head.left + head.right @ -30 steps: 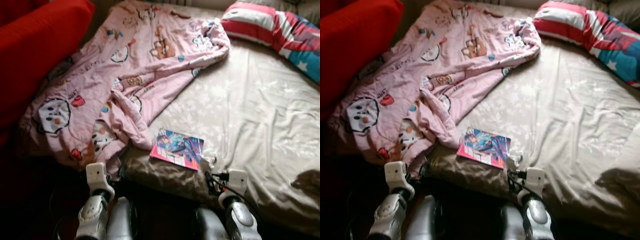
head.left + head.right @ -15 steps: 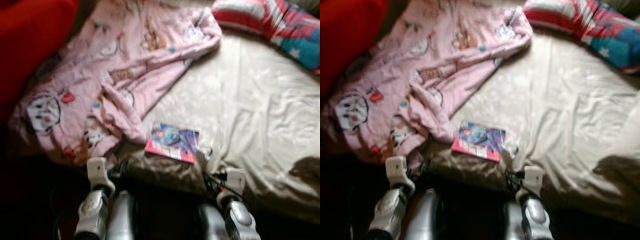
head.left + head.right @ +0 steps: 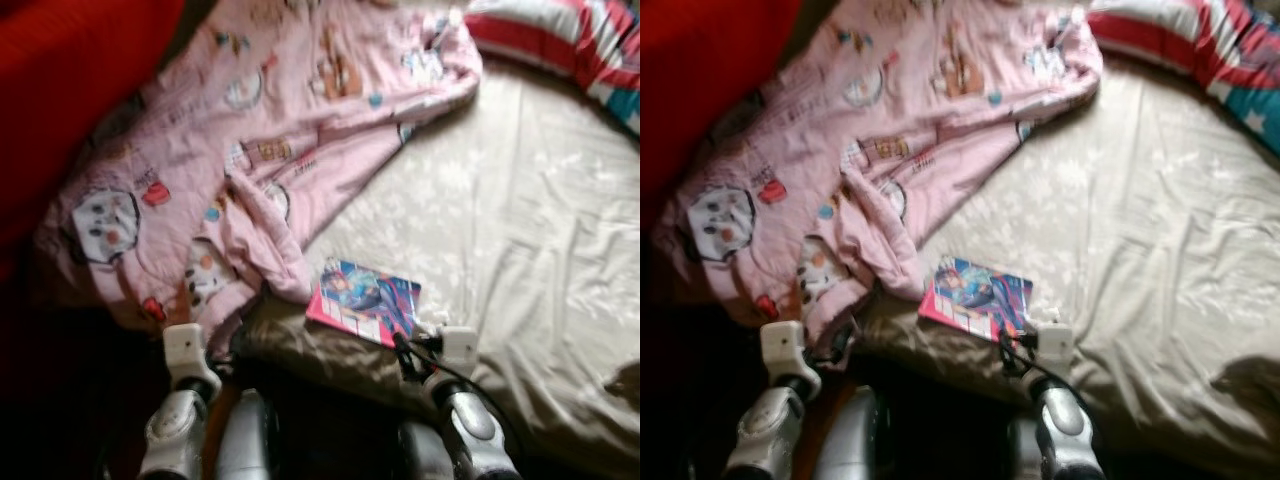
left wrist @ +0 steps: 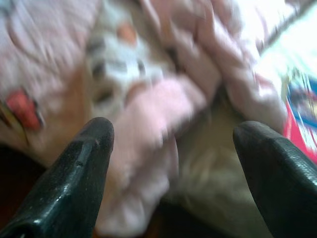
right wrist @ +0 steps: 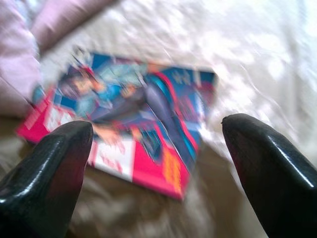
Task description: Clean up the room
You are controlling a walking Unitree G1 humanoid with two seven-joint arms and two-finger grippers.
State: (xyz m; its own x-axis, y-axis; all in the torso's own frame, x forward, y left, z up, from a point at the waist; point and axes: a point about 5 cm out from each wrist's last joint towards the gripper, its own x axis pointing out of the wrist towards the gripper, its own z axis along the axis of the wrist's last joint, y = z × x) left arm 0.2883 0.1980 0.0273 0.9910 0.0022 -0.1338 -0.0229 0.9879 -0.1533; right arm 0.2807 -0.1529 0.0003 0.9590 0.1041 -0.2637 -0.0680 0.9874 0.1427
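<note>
Our left end effector [image 4: 173, 163] hangs wide open, the pink blanket [image 3: 270, 150] bunched just ahead of it. Our right end effector [image 5: 153, 148] gapes wide too, the comic book [image 5: 133, 116] lying flat on the bed [image 3: 520, 210] straight ahead. We're lining up; next, we reckon, close on its near edge.

Head views: high above the bed [image 3: 520, 230], facing forward and down, sharing the book [image 3: 364, 301] near the bed's front edge. Left wrist view: close, aimed along its fingers [image 4: 74, 173] at the blanket [image 4: 163, 99] beside the book. Right wrist view: close, looking straight at the book.
</note>
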